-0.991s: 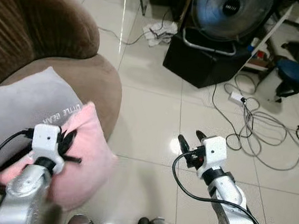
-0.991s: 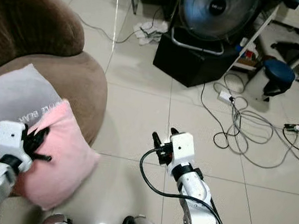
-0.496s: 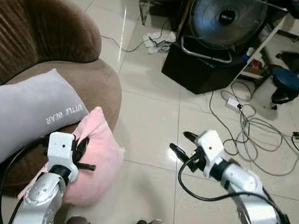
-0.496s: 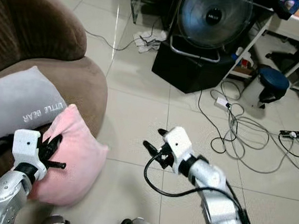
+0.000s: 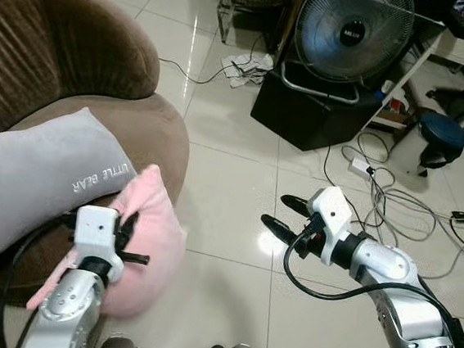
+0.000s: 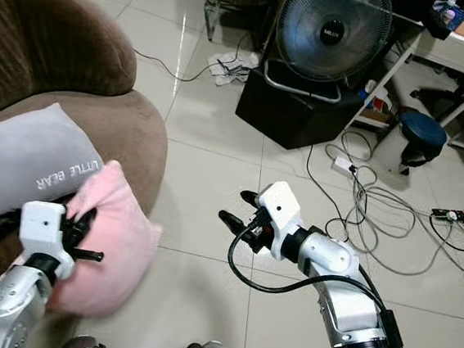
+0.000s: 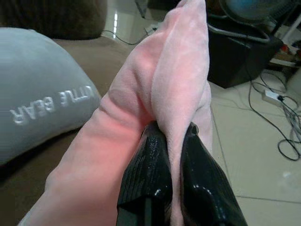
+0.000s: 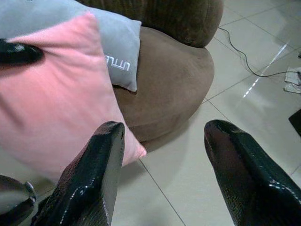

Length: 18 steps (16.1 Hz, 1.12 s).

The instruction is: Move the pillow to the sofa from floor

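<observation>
Pinching the pink pillow (image 5: 153, 240) beside the sofa (image 5: 158, 130) edge, left pincer (image 7: 170, 155); right pincer (image 5: 282, 213) agape over seemingly bare floor (image 5: 232, 174).

A grey pillow (image 5: 43, 174), a fan (image 5: 353, 29) and cables (image 5: 393, 206) lie about.

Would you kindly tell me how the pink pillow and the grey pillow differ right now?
The pink pillow is pinched in the left pincer beside the sofa; the grey pillow lies on the seat, ungripped. The grey one bears lettering and looks longer; the pink one is plain. Both look soft.
</observation>
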Motion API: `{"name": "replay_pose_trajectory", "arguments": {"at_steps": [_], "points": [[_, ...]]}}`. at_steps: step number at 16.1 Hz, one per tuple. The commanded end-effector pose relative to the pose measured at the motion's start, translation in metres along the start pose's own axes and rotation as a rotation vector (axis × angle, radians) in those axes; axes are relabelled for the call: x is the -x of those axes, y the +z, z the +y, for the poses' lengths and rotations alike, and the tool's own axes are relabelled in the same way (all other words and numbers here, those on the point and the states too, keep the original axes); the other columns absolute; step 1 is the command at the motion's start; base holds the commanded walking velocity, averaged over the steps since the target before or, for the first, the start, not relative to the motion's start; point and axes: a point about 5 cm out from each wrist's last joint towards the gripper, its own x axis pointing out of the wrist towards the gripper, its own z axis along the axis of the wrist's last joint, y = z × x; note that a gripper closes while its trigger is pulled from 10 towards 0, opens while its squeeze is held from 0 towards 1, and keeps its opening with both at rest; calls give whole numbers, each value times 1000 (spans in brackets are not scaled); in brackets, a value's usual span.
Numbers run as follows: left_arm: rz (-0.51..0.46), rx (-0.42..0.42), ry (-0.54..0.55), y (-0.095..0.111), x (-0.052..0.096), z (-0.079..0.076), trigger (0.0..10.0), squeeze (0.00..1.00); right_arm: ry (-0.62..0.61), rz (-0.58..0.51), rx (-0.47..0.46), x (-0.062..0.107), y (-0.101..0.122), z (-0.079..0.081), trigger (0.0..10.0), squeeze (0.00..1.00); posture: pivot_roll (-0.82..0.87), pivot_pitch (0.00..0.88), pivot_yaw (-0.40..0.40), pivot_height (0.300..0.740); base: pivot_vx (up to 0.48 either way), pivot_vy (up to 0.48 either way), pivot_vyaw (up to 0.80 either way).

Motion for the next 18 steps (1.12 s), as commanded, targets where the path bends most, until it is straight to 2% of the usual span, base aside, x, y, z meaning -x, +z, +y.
{"name": "replay_pose_trajectory", "arguments": {"at_steps": [1,6,10,13,16,18], "points": [[-69,-4,-22,13,0,-5,10000,0,-36,24,5,6,-2,-5,10000,0,107,119,-169,740,0,0,0],[-93,1,-25,15,2,-9,10000,0,-97,27,-40,12,-10,-4,10000,0,102,141,-177,740,0,0,0],[-97,-5,-19,16,3,-10,10000,0,-85,72,-110,15,-28,19,10000,0,105,148,-183,740,0,0,0],[-100,-9,-17,16,3,-11,10000,0,-142,76,-130,16,-36,22,10000,0,108,149,-185,740,0,0,0],[-97,-12,-13,15,4,-11,10000,0,-137,103,-148,21,-46,33,10000,0,112,145,-186,740,0,0,0],[-106,-37,-22,18,4,-13,10000,0,-153,104,-149,19,-46,31,10000,0,112,145,-185,740,0,0,0]]}}
